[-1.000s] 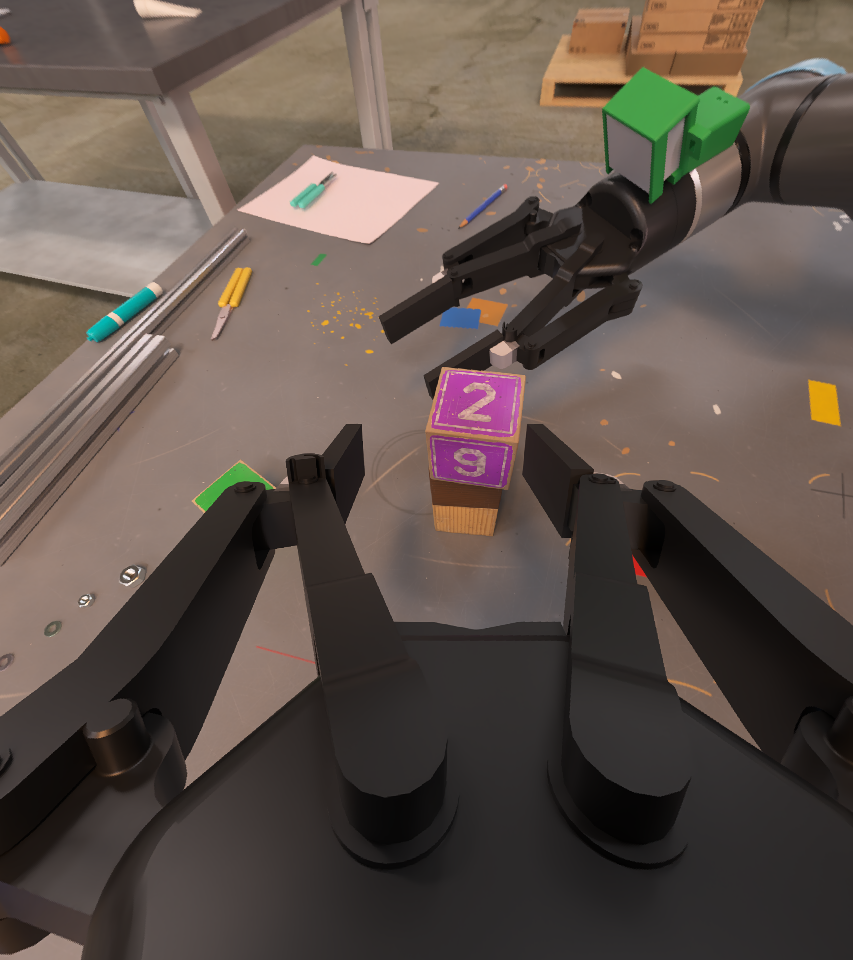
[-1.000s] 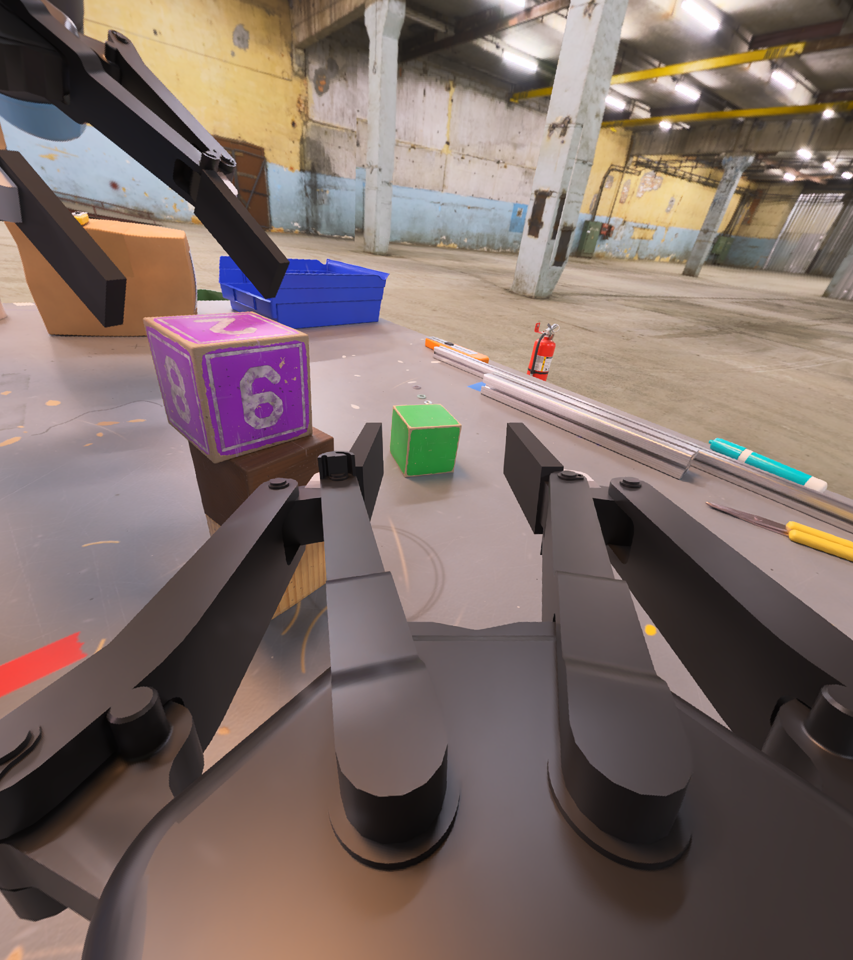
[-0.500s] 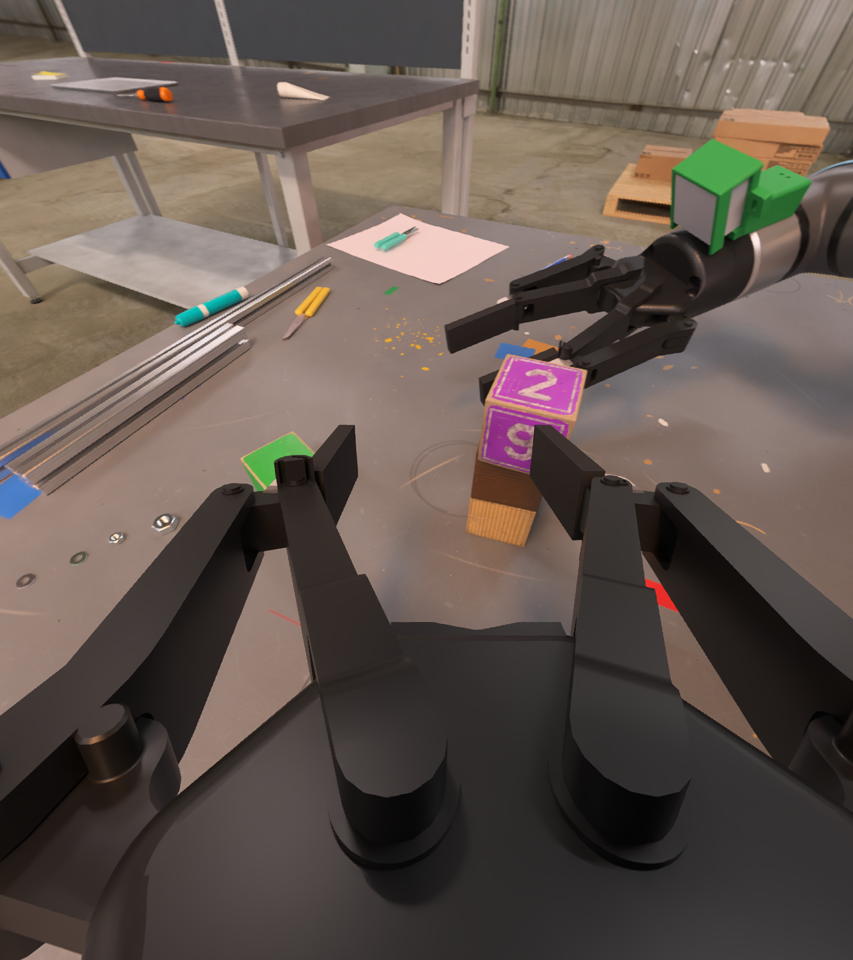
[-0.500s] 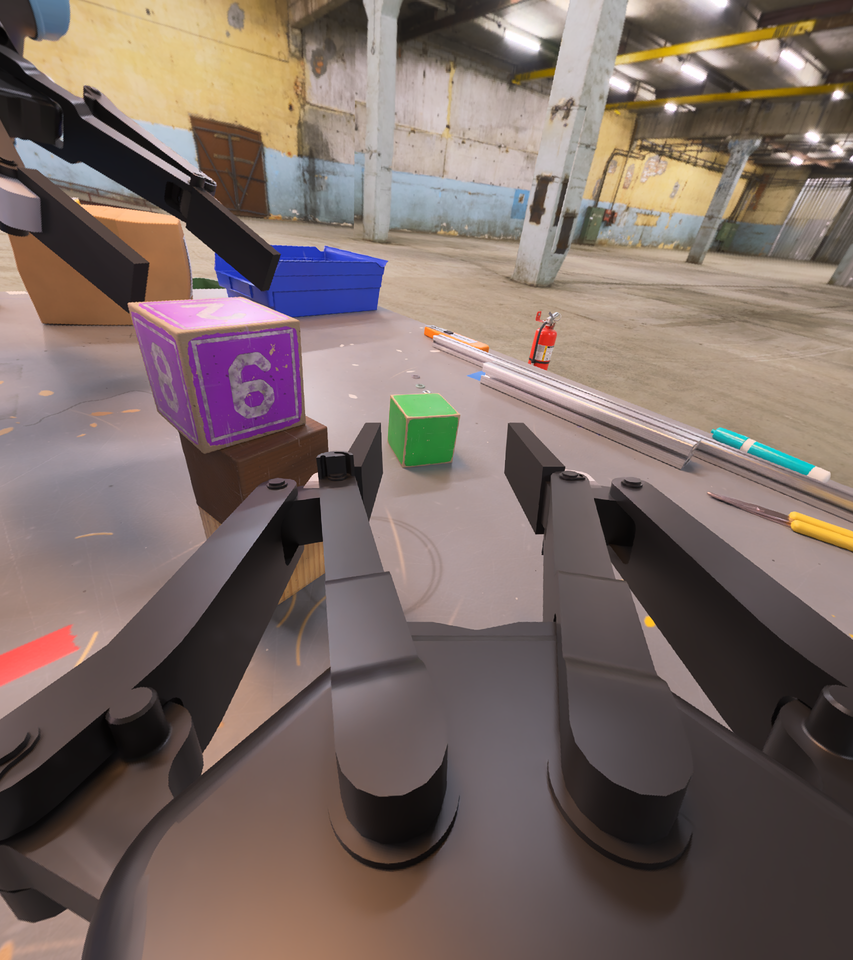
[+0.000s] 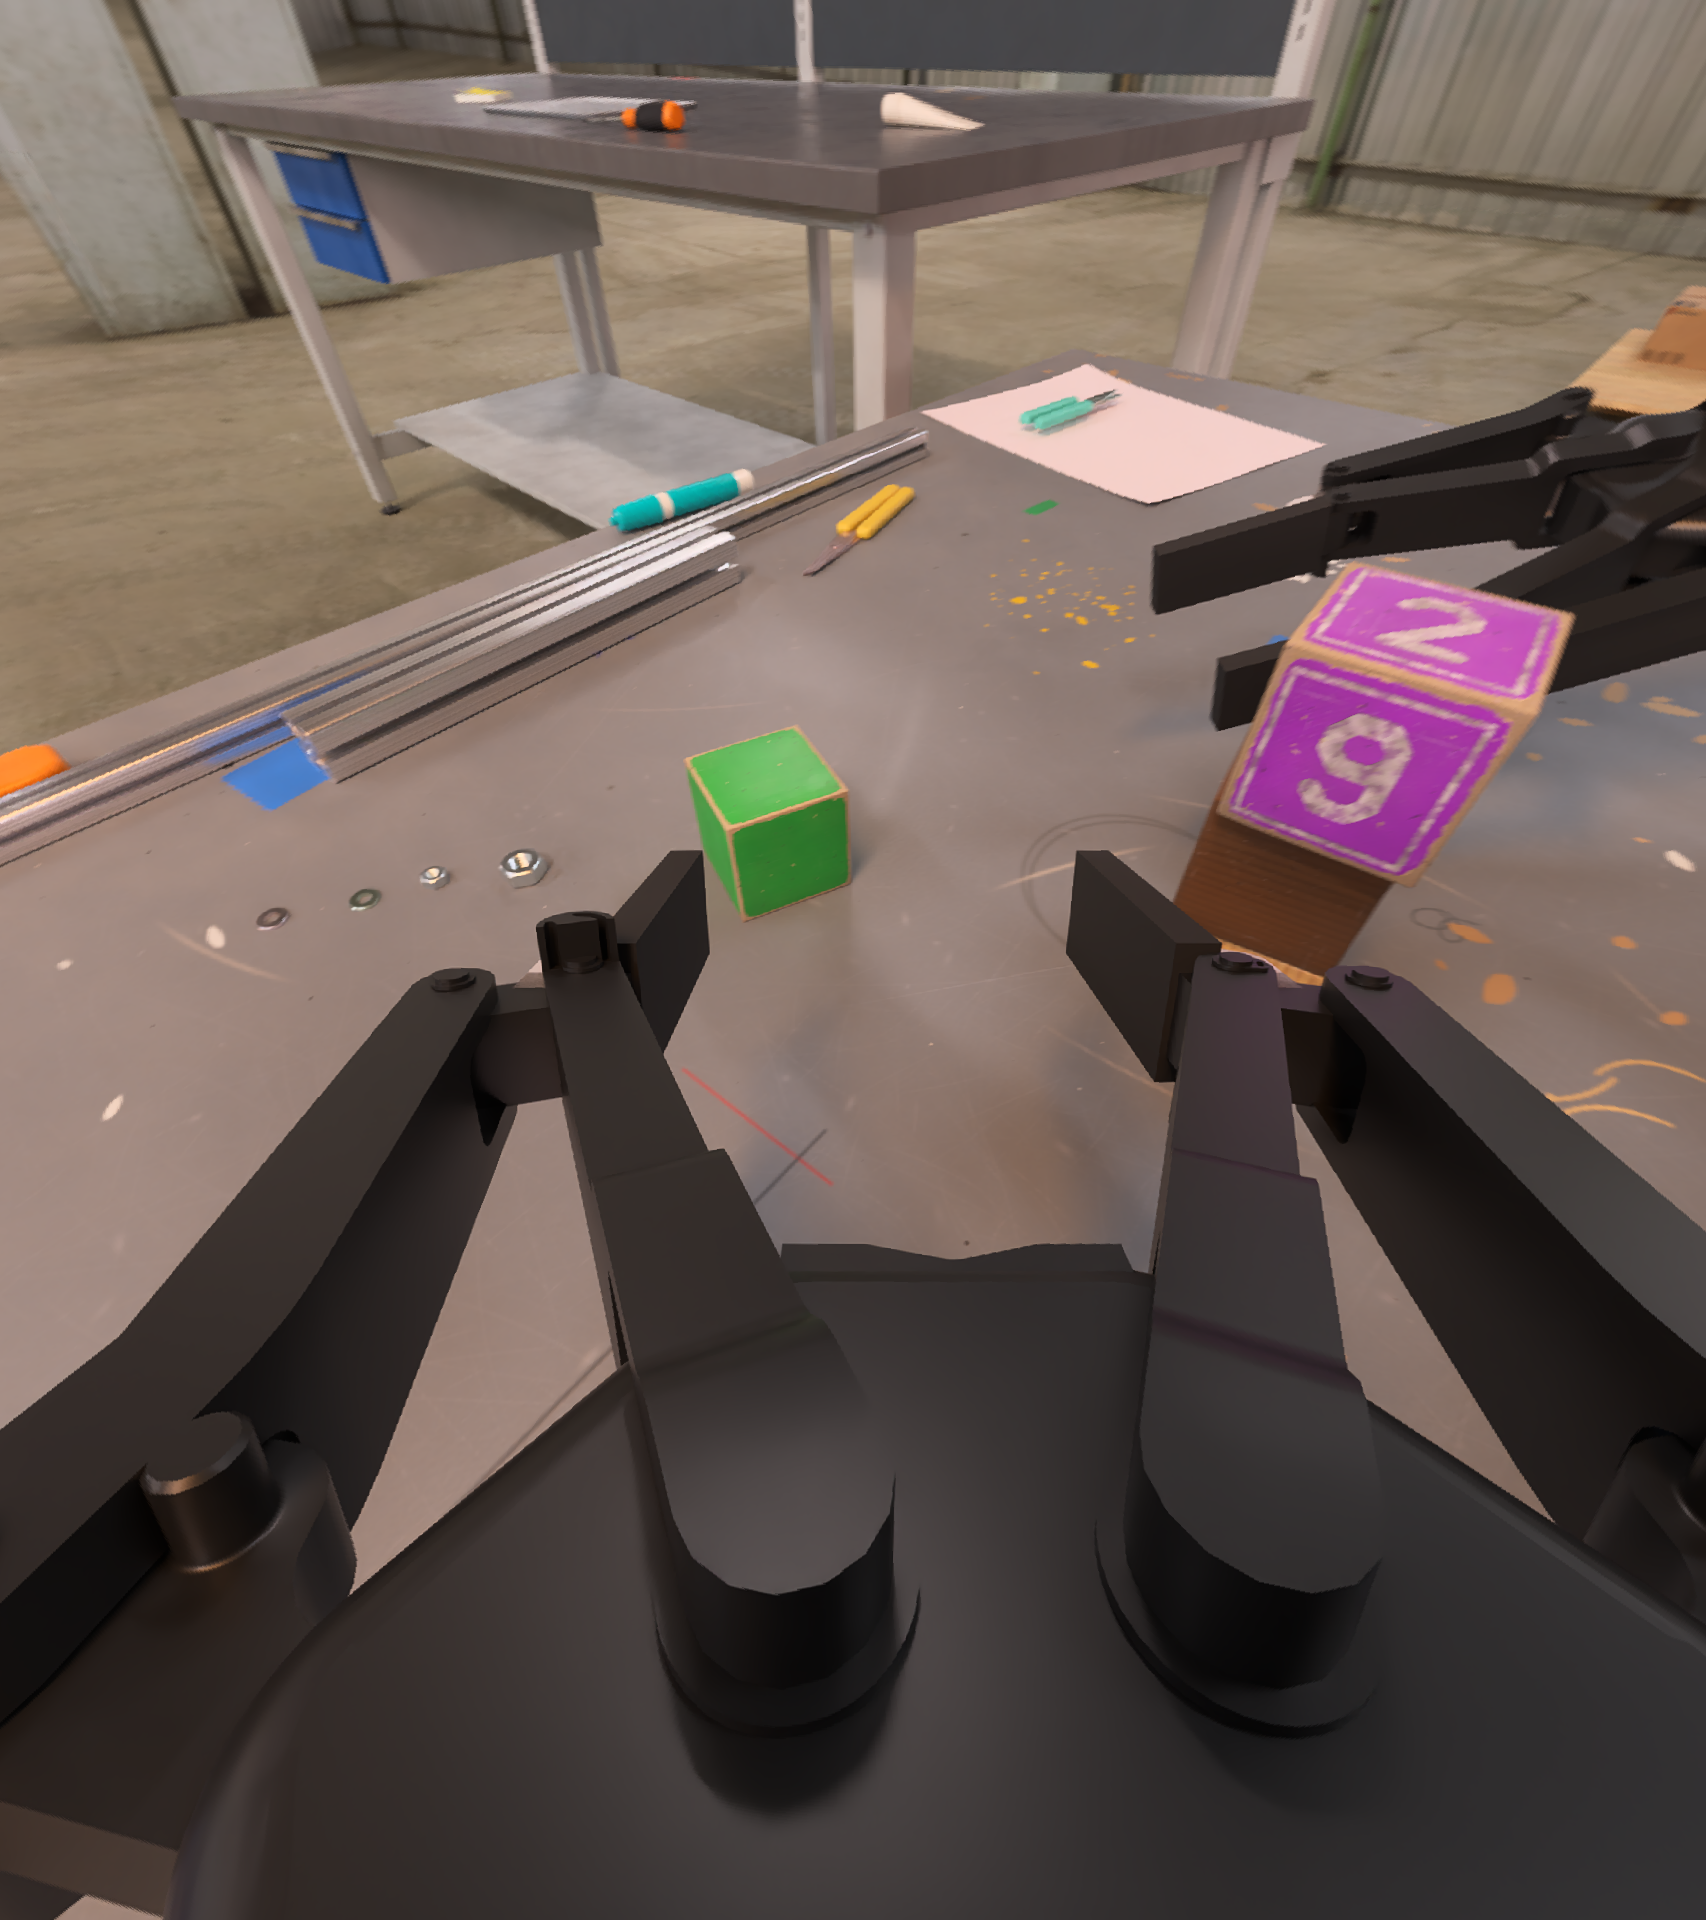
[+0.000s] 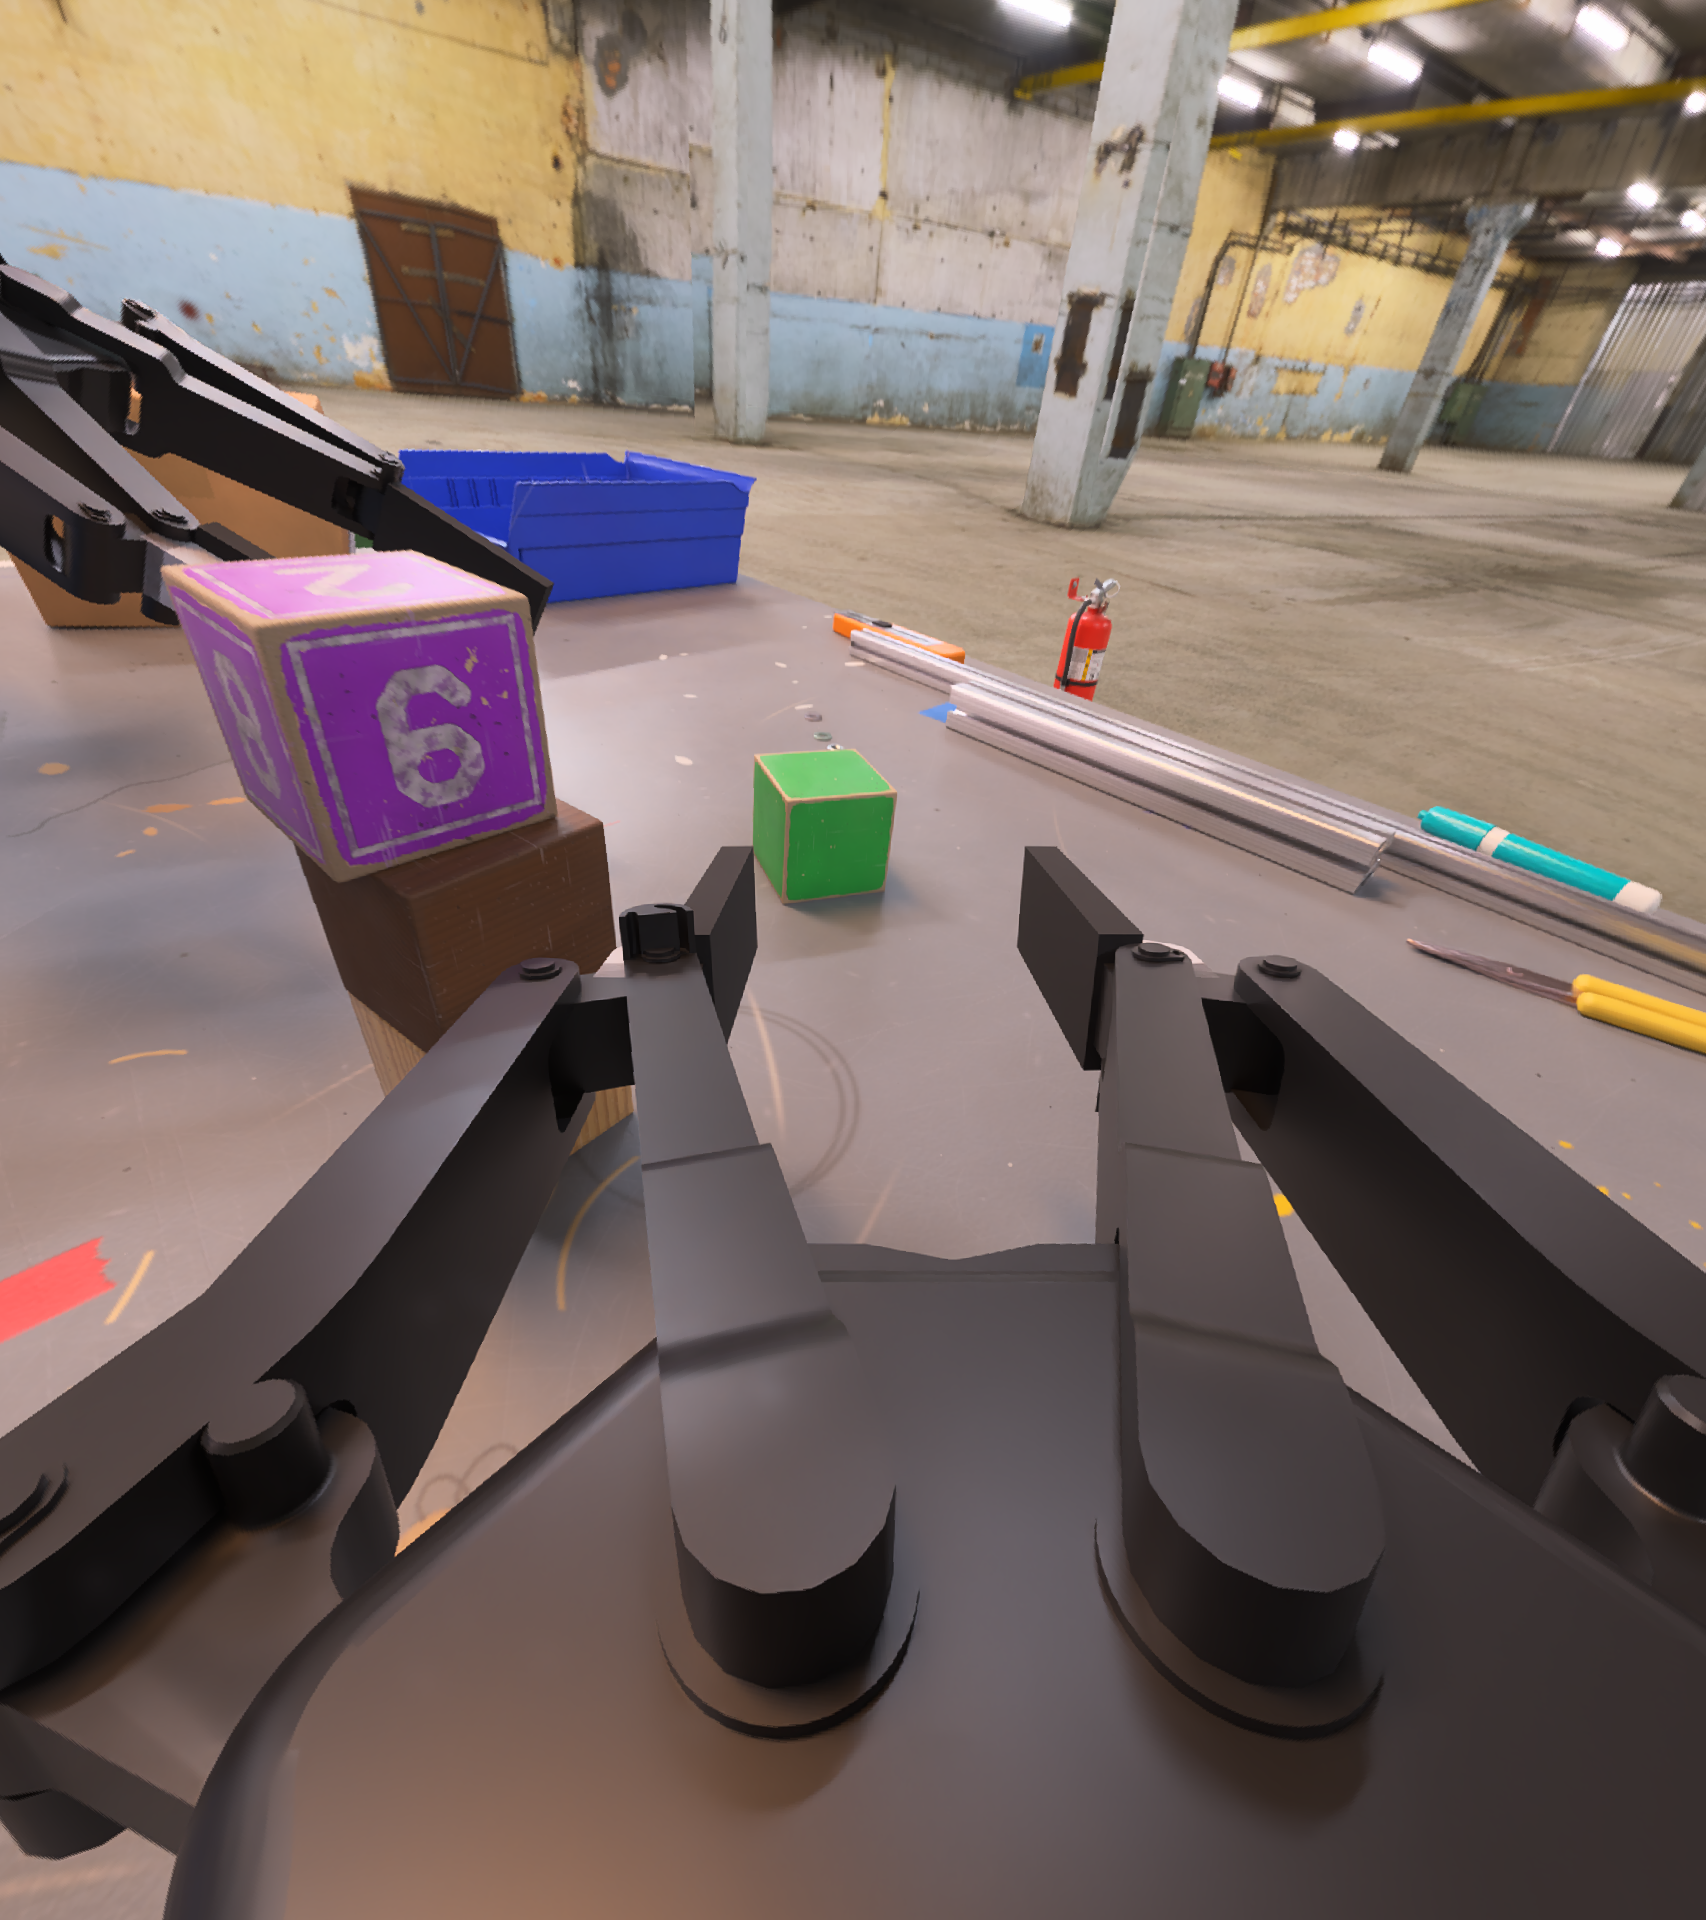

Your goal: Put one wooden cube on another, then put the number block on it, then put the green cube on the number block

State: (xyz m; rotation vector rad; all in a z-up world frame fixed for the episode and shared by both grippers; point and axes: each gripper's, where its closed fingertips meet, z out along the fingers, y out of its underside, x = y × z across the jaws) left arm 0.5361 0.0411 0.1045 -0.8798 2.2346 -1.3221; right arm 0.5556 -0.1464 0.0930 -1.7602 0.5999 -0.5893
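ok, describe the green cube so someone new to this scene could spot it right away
On the grey metal worktable, look between the long aluminium rails along one edge and the three-block stack topped by the purple number block. The green cube sits alone on the bare surface there. It is the only loose block, plain green with pale worn edges and no markings.

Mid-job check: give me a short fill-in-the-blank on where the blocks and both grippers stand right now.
1. The purple number block rests on the ___ wooden cube, which tops the light wooden cube.
2. The small green cube sits alone on the grey ___.
3. The left gripper is ___ and holds nothing.
4. The right gripper points toward the ___ cube.

Missing words: dark brown; table; open; green
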